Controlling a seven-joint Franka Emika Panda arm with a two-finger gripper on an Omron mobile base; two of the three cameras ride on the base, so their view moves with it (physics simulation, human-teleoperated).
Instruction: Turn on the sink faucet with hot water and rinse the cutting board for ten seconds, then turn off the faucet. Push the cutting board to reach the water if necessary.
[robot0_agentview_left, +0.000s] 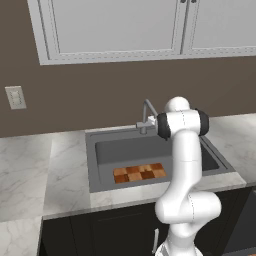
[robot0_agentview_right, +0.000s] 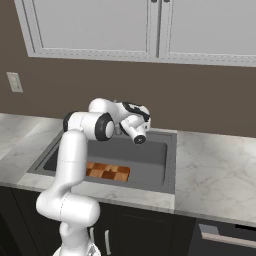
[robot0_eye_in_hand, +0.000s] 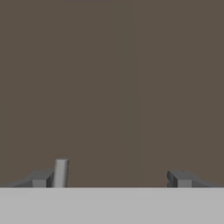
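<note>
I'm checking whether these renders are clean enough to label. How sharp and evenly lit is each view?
Left base view: soft, even light, no glare; the cutting board reads clearly, the faucet is thin and slightly jagged. Right base view: equally flat light, the sink basin darker than its rim. Hand view: blurry, a plain brown wall; the open end effector has soft-edged fingertips.

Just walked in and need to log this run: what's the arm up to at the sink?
The white arm has reached over the dark grey rectangular sink toward the thin silver gooseneck faucet at its back rim. Its open two-finger gripper faces the brown wall, with a short grey metal piece, probably the faucet's lever, just beside one finger, and holds nothing. No water stream is visible. The checkered wooden cutting board lies flat on the basin floor near the front.
</note>
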